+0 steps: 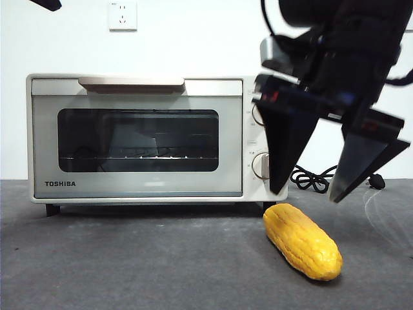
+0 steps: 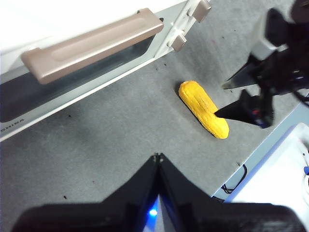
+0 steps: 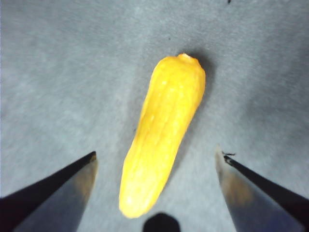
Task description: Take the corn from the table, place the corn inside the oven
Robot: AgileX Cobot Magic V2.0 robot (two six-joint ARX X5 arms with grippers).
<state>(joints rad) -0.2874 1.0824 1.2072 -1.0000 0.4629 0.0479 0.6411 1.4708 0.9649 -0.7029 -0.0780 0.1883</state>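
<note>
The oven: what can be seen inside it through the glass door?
Through the closed door's dark window, the oven shows a wire rack with nothing visible on it. Reflections hide the back. The corn lies outside on the table, below the right pincer.

White wall socket (image 1: pixel 122 15) on wall (image 1: pixel 193 39), above and behind; nothing plugged in.

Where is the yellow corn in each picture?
Front view: the corn lies on the table, low right, below the open right gripper.
Left wrist view: right of centre, beside the right gripper.
Right wrist view: centre, between the jaws.
Shared landmark: the oven, in the front and left wrist views.
</note>
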